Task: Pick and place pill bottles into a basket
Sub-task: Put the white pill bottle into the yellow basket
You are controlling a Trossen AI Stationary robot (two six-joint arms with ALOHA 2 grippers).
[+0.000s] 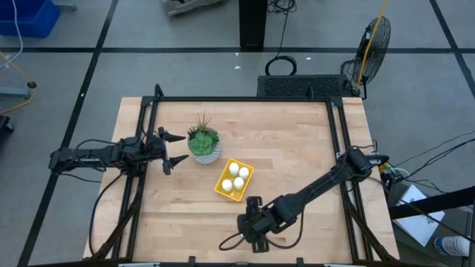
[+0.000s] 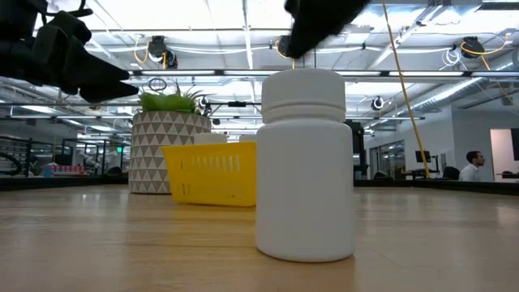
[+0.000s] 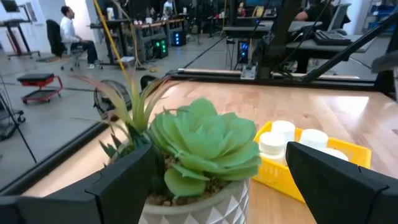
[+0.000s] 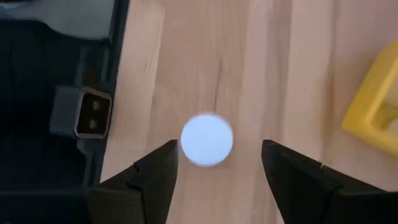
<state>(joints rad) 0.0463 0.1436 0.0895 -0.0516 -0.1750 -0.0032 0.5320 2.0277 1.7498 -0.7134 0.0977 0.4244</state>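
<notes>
One pill bottle (image 2: 304, 166) is left standing upright on the wooden surface (image 1: 297, 141), near its front edge and well apart from the basket (image 1: 234, 179). It is seen from above in the right wrist view as a round white cap (image 4: 207, 139). The right gripper (image 4: 217, 163) is poised directly over it, its fingers spread wide with the cap between them; nothing is pinched yet.

The bottle is judged to be light, rigid plastic with a smooth, somewhat slippery wall, so it is likely to tip or skate if it is nudged by one finger before the other. A hold is best taken on opposite sides of the body just under the ribbed cap, where the cylinder is straight and the shoulder can stop it from sliding down.

The basket, a shallow yellow tray with slotted walls, is set just beside the potted plant (image 1: 203, 142). Four white-capped bottles (image 1: 236, 178) are counted inside it in the high view, packed close together, so little free room is left for the fifth.

The left gripper (image 1: 172, 147) is held just beside the plant, its fingers spread apart and empty.
</notes>
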